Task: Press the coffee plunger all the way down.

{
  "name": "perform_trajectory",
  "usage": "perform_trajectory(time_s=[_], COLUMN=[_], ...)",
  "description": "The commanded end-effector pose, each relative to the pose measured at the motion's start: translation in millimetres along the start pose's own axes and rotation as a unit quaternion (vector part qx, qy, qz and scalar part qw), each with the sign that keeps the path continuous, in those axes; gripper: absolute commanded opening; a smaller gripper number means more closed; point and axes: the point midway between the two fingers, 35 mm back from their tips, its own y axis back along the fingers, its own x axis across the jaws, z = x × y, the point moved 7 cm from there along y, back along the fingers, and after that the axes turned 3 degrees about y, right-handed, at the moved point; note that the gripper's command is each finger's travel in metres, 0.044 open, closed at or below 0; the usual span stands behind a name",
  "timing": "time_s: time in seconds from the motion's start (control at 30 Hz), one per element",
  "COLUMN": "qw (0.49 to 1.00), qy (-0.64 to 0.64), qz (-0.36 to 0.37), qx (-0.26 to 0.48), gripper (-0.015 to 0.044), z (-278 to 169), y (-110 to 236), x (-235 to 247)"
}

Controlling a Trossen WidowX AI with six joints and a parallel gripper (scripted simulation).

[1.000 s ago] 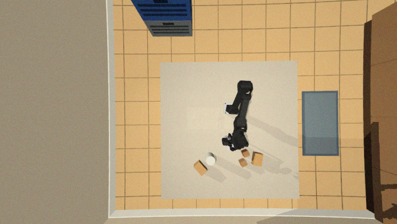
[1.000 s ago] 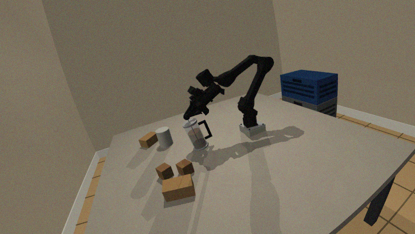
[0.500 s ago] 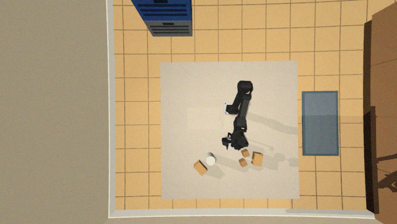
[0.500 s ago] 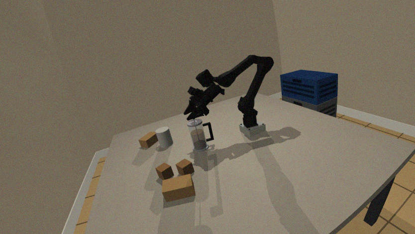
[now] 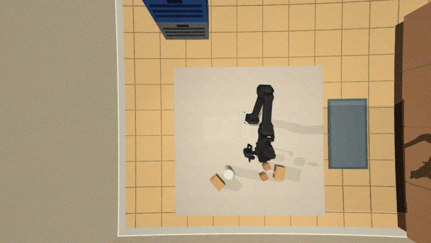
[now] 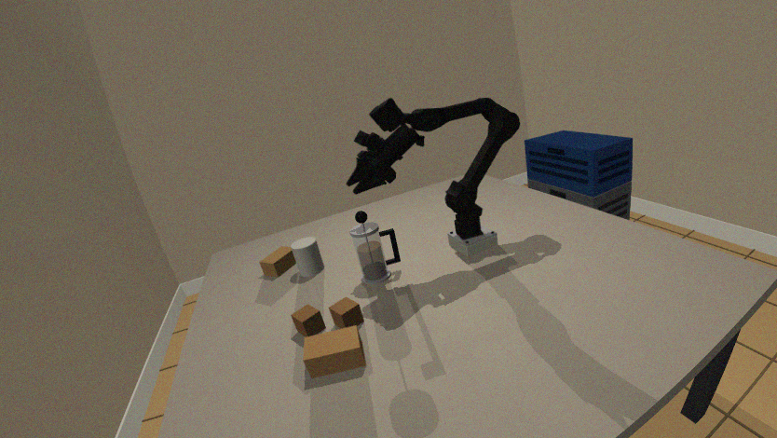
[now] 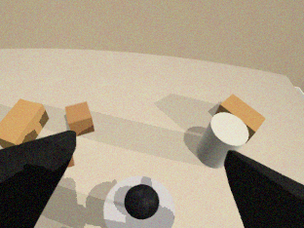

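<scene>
black knob (image 7: 140, 202), clear press (image 6: 372, 253) with black handle, white cylinder (image 6: 306, 256), tan boxes (image 6: 333, 350), blue-grey crate (image 6: 579, 161)

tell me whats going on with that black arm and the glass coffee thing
The black robot arm's gripper hangs open and empty above the glass coffee press, touching nothing. The press stands upright on the beige table, its black round plunger knob just above the lid. A white cylinder and brown cardboard boxes sit nearby.
</scene>
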Motion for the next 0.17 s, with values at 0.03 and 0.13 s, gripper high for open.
perform_trajectory(time_s=[0.03,0.13], qw=[1.0,1.0], qy=[0.001,0.001], qz=[-0.002,-0.002], qx=[0.001,0.001], gripper=[0.044,0.044], z=[0.9,0.9], y=[4.2,4.2], x=[-0.5,-0.5])
